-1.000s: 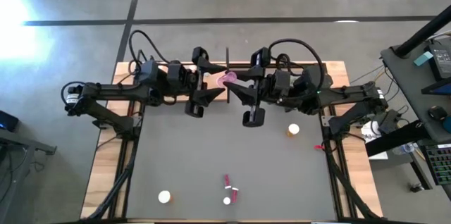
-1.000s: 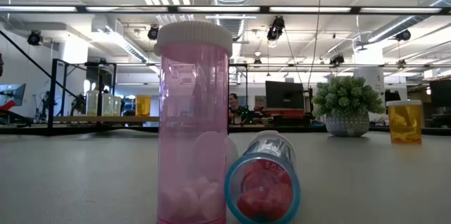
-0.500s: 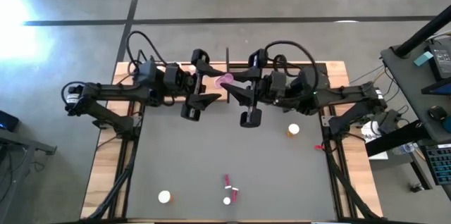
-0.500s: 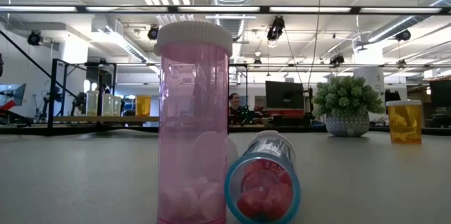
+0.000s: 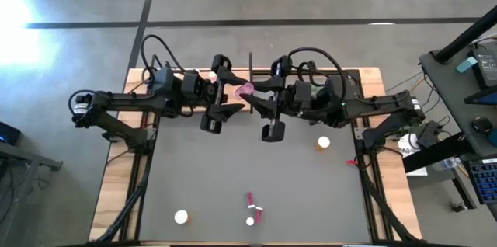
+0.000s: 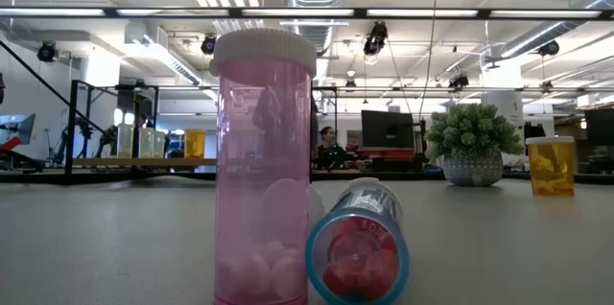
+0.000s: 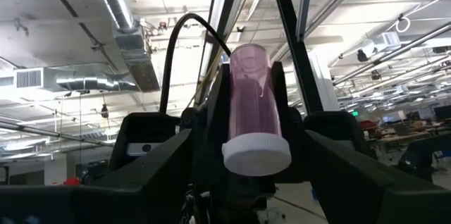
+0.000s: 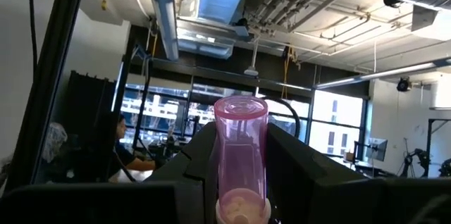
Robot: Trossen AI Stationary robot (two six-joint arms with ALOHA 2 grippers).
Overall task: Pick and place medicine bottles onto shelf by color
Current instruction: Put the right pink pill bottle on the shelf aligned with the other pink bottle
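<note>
We see the right hand (image 5: 250,95) clenched on a pink bottle (image 5: 245,90), holding it in the air over the shelf (image 5: 233,101) at the far side of the counter (image 5: 256,169). The left hand (image 5: 225,92) is just beside this bottle with its fingers spread, one on each side of it, apart from it. Near the front edge, well apart from the shelf, are a white-capped bottle (image 5: 181,217) and two pink ones (image 5: 252,214); an orange bottle (image 5: 323,144) stands nearer the shelf.

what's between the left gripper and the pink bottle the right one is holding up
Nothing visible. The right gripper is shut on the pink bottle, which is already between the open left gripper's fingers.
</note>
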